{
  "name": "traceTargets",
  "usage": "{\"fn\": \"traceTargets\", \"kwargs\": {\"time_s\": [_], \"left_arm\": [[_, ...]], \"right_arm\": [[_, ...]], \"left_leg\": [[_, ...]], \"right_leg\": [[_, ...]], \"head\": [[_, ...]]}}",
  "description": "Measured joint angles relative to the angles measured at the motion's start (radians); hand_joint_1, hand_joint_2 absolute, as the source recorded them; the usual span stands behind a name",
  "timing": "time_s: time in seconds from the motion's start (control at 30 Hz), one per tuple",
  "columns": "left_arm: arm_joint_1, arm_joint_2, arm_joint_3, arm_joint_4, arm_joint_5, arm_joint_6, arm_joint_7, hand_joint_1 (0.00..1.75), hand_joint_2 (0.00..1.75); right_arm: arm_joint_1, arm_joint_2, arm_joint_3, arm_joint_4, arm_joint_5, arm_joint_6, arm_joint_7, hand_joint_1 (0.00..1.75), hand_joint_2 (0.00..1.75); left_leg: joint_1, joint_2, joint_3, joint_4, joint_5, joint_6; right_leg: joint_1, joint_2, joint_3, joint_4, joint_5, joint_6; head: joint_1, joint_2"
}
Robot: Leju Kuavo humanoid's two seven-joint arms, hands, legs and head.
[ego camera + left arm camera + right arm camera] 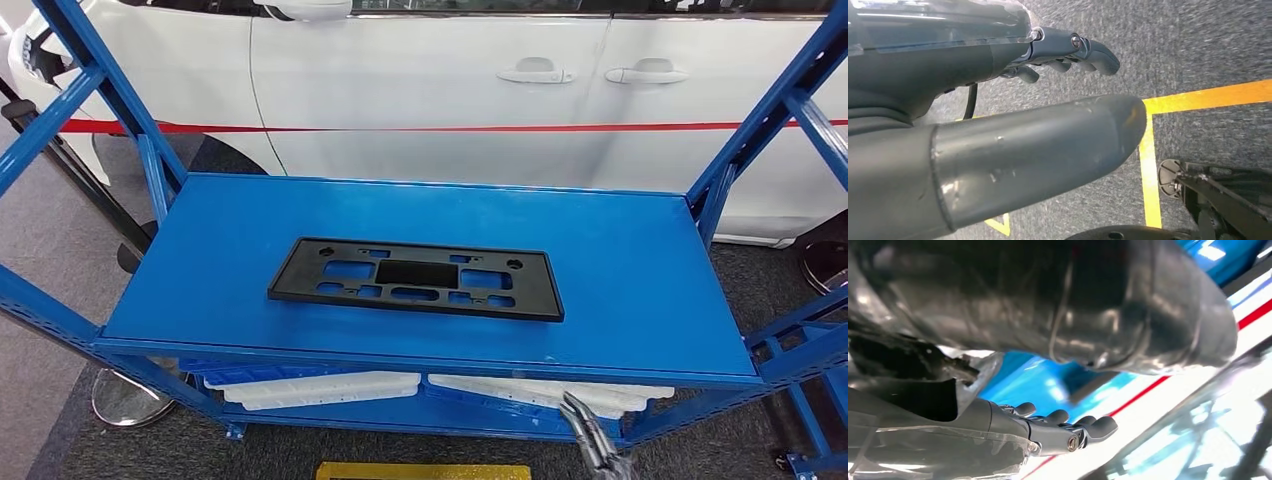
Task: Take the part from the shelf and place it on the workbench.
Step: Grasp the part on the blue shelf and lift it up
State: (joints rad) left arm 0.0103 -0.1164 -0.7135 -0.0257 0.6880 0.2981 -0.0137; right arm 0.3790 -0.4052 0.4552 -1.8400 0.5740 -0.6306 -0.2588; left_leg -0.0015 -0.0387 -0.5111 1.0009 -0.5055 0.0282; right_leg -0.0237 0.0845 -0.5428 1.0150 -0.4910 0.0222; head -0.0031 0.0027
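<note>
Black plate frame (416, 279) lies flat mid top shelf (640, 270) of blue rack. Right hand (598, 440) low at shelf's front edge, fingers apart, holding nothing. Left hand (998, 125) over carpet, away from shelf, fingers spread, empty.

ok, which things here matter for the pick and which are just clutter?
Job:
black part
blue shelf it lies on
right hand, low at the shelf's front edge

Lying about:
white trays on the lower level
white car behind
red line
</note>
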Motion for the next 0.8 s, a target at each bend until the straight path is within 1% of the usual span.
{"fn": "traceTargets", "kwargs": {"time_s": [0.1, 0.2, 0.37, 0.57, 0.7, 0.8], "left_arm": [[-0.001, -0.001, -0.015, 0.0, 0.0, 0.0, -0.007, 0.0, 0.0], [0.001, -0.002, -0.025, 0.0, 0.004, 0.0, -0.006, 0.0, 0.0], [0.002, -0.004, -0.032, 0.0, 0.012, -0.001, -0.003, 0.0, 0.0], [0.002, -0.004, -0.038, 0.001, 0.015, -0.016, 0.011, 0.0, 0.0], [0.002, -0.004, -0.044, 0.003, 0.014, -0.019, 0.009, 0.0, 0.0], [0.002, -0.003, -0.05, 0.003, 0.012, -0.021, 0.005, 0.0, 0.0]], "right_arm": [[-0.093, 0.008, 0.053, 0.024, 0.022, 0.053, 0.0, 0.0, 0.0], [-0.151, 0.017, 0.073, 0.036, 0.043, 0.097, -0.002, 0.0, 0.0], [-0.188, 0.024, 0.078, 0.046, 0.057, 0.119, -0.005, 0.0, 0.0], [-0.2, 0.027, 0.078, 0.054, 0.062, 0.133, -0.014, 0.0, 0.0], [-0.205, 0.03, 0.078, 0.059, 0.062, 0.152, -0.014, 0.0, 1.75], [-0.218, 0.034, 0.078, 0.067, 0.062, 0.177, -0.013, 0.0, 1.75]], "left_leg": [[0.0, -0.001, 0.001, 0.0, 0.001, 0.0], [0.0, -0.001, 0.001, 0.0, 0.001, -0.001], [0.0, -0.003, -0.001, 0.0, 0.002, -0.001], [0.0, -0.003, -0.002, 0.0, 0.002, -0.001], [0.0, -0.003, -0.001, 0.0, 0.002, -0.001], [0.0, -0.002, -0.001, 0.0, 0.002, -0.001]], "right_leg": [[0.0, -0.001, 0.0, 0.0, 0.0, 0.0], [0.0, -0.002, 0.001, 0.0, 0.0, 0.0], [0.0, -0.003, 0.0, 0.001, 0.0, 0.0], [0.0, -0.003, 0.0, 0.001, 0.0, 0.0], [0.0, -0.003, 0.0, 0.001, 0.0, 0.0], [0.0, -0.003, 0.0, 0.001, 0.0, 0.0]], "head": [[0.0, 0.0], [0.0, 0.0], [0.0, 0.0], [0.0, 0.0], [0.0, 0.0], [0.0, 0.0]]}}
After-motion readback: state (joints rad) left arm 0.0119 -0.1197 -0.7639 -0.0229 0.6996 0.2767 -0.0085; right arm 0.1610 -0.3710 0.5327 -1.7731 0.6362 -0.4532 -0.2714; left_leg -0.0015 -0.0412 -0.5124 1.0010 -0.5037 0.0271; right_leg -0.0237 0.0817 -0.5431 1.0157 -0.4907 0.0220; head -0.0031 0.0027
